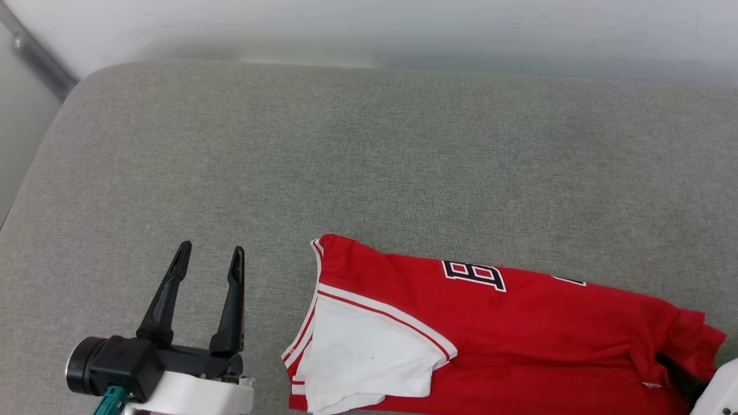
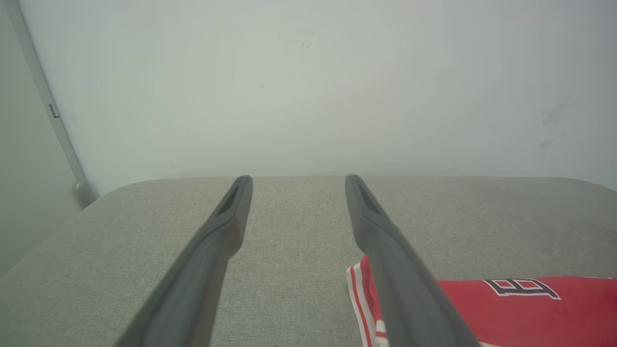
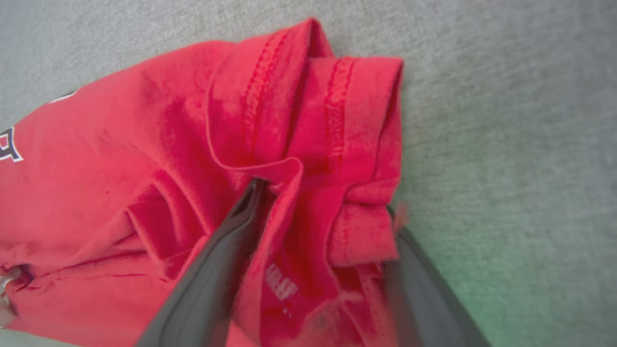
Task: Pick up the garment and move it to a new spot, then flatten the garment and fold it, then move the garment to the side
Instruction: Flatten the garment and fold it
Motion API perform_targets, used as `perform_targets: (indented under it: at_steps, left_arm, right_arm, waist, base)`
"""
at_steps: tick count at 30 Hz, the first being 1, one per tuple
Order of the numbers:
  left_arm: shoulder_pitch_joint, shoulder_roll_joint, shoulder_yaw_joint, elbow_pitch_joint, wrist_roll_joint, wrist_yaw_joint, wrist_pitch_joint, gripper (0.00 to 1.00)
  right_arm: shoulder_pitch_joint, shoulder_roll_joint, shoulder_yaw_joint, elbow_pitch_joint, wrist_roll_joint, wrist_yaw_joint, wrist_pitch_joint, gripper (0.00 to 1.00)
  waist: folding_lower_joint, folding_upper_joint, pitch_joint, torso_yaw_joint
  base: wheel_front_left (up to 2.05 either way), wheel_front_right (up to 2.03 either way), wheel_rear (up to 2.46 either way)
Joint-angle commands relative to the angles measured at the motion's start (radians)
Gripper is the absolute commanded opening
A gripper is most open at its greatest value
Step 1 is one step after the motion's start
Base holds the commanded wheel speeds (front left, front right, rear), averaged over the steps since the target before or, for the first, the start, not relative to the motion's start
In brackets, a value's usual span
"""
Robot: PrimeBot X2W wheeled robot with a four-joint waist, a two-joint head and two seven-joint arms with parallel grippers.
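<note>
At the near edge of the grey upholstered pad, from the middle toward its right corner, the red jersey T-shirt is laid in a long band, its white sleeve folded on top at the left end. The bunched hem at the right end is straddled by the right gripper, whose fingers are spread apart and not clamped, one tip slipped under a fold. A grasp at the hem is judged to be in hand; next, the jaws would need to be closed on all the hem layers, and the left gripper, held wide open over bare pad left of the sleeve, brought to the shoulder end. Inside the hem a small white print is seen, too blurred to be read. Farther off, a black, white-outlined "B" can be read on the chest, the next letter being cut off. Beyond, bare pad is met by a pale wall.
</note>
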Motion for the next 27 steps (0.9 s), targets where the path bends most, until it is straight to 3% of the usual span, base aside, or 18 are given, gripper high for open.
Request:
perform_targets:
  at_steps: [1, 16, 22, 27]
  left_arm:
    - [0.001, 0.002, -0.003, 0.002, -0.001, -0.001, -0.004, 1.0]
    - [0.012, 0.012, -0.002, 0.006, -0.002, -0.002, -0.004, 1.0]
    - [0.019, 0.016, -0.003, 0.011, -0.003, -0.002, -0.004, 1.0]
    - [0.028, 0.017, -0.007, 0.017, -0.006, -0.002, -0.004, 1.0]
  right_arm:
    - [0.009, 0.084, 0.089, 0.048, 0.009, 0.029, 0.016, 0.0]
    - [-0.028, -0.029, -0.114, 0.078, -0.083, 0.014, -0.106, 0.0]
    - [-0.059, -0.037, -0.2, 0.103, -0.159, 0.015, -0.147, 0.0]
    - [-0.051, -0.009, -0.198, 0.073, -0.174, 0.016, -0.129, 0.0]
  waist:
    - [0.0001, 0.0, -0.003, -0.002]
    - [0.0001, 0.0, -0.031, -0.031]
    - [0.0001, 0.0, -0.047, -0.044]
    - [0.0001, 0.0, -0.067, -0.052]
  base:
    - [0.0, 0.0, 0.0]
    - [0.0, 0.0, 0.0]
    - [0.0, 0.0, 0.0]
    - [0.0, 0.0, 0.0]
